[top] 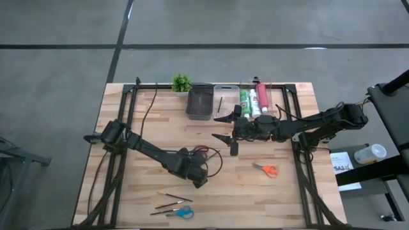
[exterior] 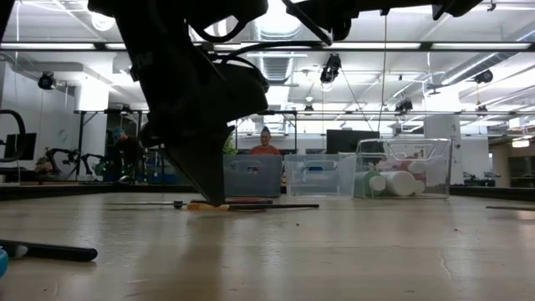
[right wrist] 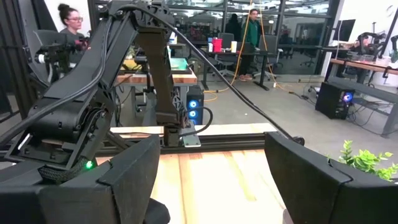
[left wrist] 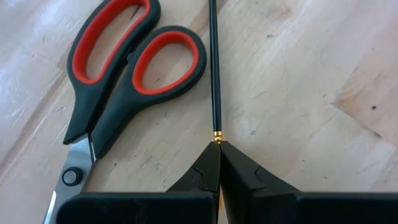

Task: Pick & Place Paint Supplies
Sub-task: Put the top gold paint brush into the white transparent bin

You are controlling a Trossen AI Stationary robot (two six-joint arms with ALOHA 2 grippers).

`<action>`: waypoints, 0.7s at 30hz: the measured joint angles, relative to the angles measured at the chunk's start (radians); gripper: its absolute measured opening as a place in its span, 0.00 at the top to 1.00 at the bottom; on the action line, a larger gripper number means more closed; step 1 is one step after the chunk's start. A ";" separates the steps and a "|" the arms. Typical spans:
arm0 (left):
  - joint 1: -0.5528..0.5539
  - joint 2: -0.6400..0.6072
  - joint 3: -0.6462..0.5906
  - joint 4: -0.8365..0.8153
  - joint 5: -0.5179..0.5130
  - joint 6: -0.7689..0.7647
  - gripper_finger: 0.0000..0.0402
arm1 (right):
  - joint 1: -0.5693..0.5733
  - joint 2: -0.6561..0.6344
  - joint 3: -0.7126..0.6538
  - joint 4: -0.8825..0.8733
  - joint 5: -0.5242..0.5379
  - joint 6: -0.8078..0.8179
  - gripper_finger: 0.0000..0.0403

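Note:
My left gripper (top: 199, 181) (left wrist: 218, 146) is down at the table's near middle, shut on a thin black brush (left wrist: 214, 74). Scissors with red-and-black handles (left wrist: 124, 68) lie on the wood right beside that brush. My right gripper (top: 223, 128) (right wrist: 214, 186) hovers open above the table's middle and holds nothing. Orange-handled scissors (top: 265, 169) lie flat right of centre. Blue-handled scissors (top: 183, 213) and thin brushes (top: 172, 197) lie near the near edge. Green, white and pinkish-red tubes (top: 254, 101) lie in a clear bin at the far edge. My left gripper pinches the black brush at its gold ferrule (left wrist: 217, 135), between the two fingertips (left wrist: 208, 163). The fingers come down from above. The brush's handle (left wrist: 213, 56) stretches away from the tips and lies flat on the wood, as the low view (exterior: 267, 206) also shows.
A dark grey bin (top: 199, 101) and a clear bin (top: 226, 96) stand by the tube bin along the far edge, with a small green plant (top: 181, 82) to their left. Black frame rails (top: 128, 108) run down both table sides. People show in the room beyond.

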 joint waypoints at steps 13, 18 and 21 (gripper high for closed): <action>0.000 -0.001 -0.023 0.023 0.003 -0.020 0.98 | 0.000 0.000 0.000 0.000 0.000 -0.001 0.29; 0.000 -0.001 -0.023 0.025 0.004 -0.027 0.96 | 0.000 0.000 0.000 0.000 0.000 0.000 0.29; 0.000 -0.001 -0.023 0.026 0.005 -0.027 0.90 | 0.000 0.000 0.000 0.000 0.000 0.000 0.29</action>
